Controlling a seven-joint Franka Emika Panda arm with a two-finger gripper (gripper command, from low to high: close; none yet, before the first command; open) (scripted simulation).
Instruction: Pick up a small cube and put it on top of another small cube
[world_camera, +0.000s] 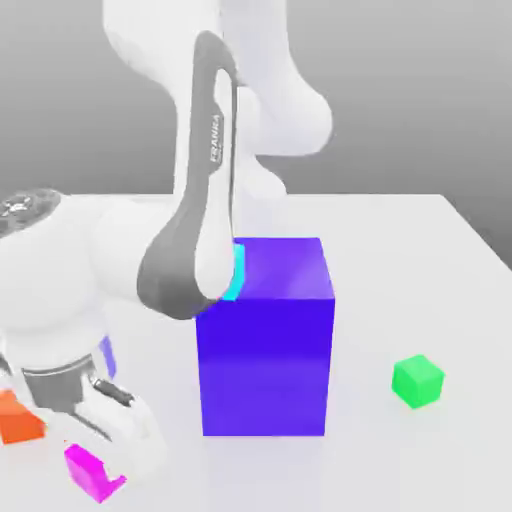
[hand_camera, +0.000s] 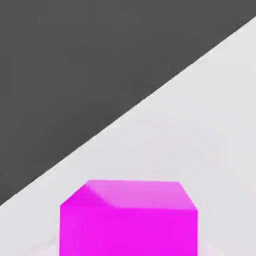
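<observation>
Held between the gripper fingers at the exterior view's lower left, my magenta cube (world_camera: 90, 470) is well apart from the green cube (world_camera: 417, 381) beyond the big blue block (world_camera: 265, 345), orange cube (world_camera: 18, 420) nearby.

arm (world_camera: 215, 60): white rounded shells | grey link, "FRANKA" lettering | gripper colour unclear

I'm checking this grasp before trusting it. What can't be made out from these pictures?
- Hand, exterior view: the arm's body covers its fingers.
- Magenta cube: partly behind the hand; cut by the frame edge in the hand view.
- Cyan cube, exterior view: mostly behind the arm.
</observation>
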